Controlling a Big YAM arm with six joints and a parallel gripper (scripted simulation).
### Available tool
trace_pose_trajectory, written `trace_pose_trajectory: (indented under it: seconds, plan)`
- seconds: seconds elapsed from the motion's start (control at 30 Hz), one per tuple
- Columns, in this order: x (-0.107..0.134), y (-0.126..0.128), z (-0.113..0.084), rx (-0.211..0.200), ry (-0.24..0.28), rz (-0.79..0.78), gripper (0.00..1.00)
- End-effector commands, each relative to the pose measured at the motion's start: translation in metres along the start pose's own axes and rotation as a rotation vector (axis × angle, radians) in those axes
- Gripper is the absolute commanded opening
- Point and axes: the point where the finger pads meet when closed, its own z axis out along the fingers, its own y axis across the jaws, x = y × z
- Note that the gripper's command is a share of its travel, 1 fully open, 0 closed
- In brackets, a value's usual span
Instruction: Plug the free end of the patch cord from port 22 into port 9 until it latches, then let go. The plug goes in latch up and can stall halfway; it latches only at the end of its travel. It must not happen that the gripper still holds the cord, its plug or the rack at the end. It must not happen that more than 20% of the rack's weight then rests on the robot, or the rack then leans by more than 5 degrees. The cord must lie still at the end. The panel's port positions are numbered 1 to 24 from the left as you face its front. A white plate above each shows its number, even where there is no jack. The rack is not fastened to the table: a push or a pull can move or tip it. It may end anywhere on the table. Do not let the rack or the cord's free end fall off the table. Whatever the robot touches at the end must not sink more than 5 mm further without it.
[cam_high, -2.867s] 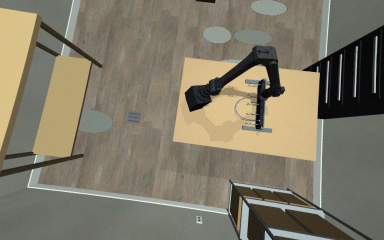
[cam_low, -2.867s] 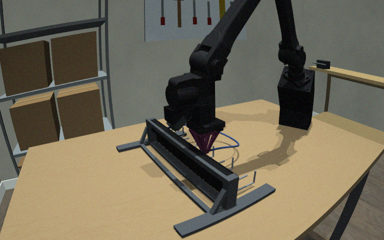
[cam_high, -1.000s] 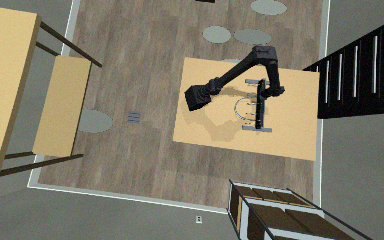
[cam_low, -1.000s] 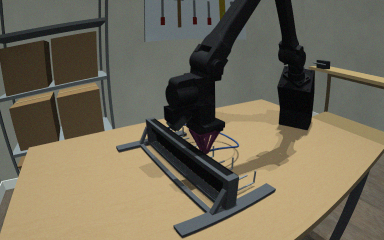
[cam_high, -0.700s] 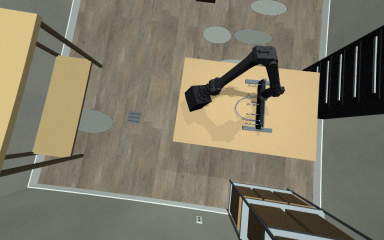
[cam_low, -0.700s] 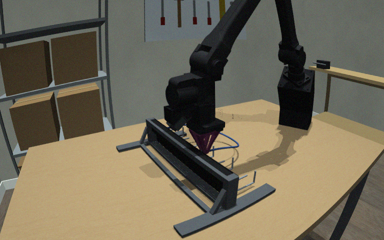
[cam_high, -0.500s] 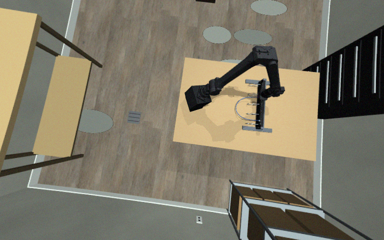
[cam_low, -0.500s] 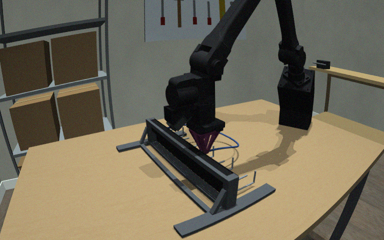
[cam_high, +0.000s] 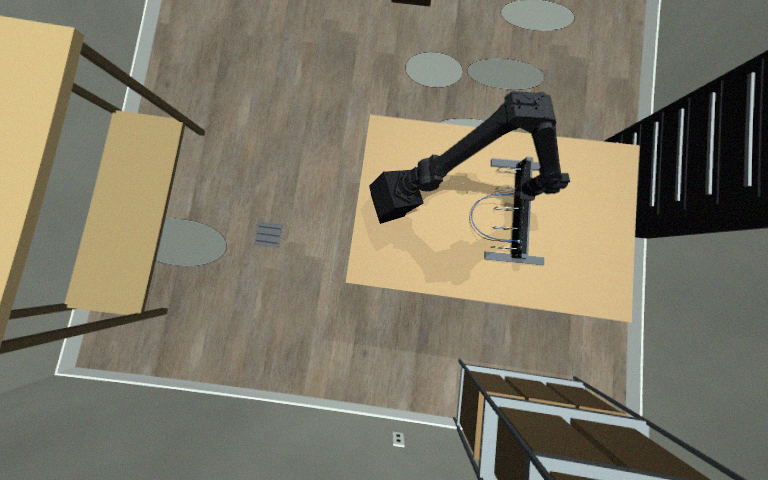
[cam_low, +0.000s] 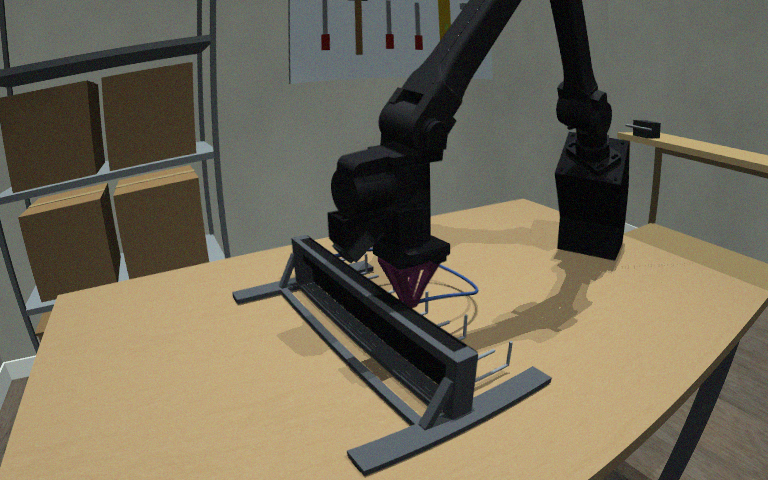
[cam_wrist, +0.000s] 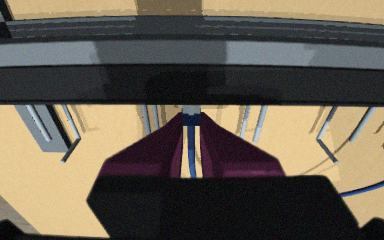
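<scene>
The dark patch panel rack (cam_low: 385, 333) stands on its two grey feet on the table and also shows from above (cam_high: 522, 209). A blue patch cord (cam_high: 480, 217) loops out from the panel's front. My gripper (cam_wrist: 191, 119) with maroon fingers is shut on the cord's plug (cam_wrist: 191, 116), right against the underside of the panel's edge (cam_wrist: 192, 82). The blue cord (cam_wrist: 191, 155) runs back between the fingers. The plug's front end is hidden in the panel, so I cannot tell how deep it sits. In the exterior view the fingers (cam_low: 412, 285) point down at the panel's front.
Thin wire cable guides (cam_low: 492, 362) stick out from the panel's front. The arm's black base (cam_low: 591, 198) stands at the table's far side. A shelf with cardboard boxes (cam_low: 101, 164) stands beyond the table's left edge.
</scene>
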Motion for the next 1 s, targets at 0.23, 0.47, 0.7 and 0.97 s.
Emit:
trace_pose_trajectory:
  seconds: [0.23,0.47,0.7,0.97]
  plan:
    - [-0.0007,-0.0013,-0.0173,0.005,-0.016,0.013,0.0]
    - [-0.0006,-0.0012,-0.0173,0.005,-0.015,0.012,0.0]
    - [-0.0013,-0.0024,-0.0153,0.005,-0.006,0.011,0.0]
    - [-0.0042,-0.0032,-0.0129,0.005,-0.004,0.009,0.0]
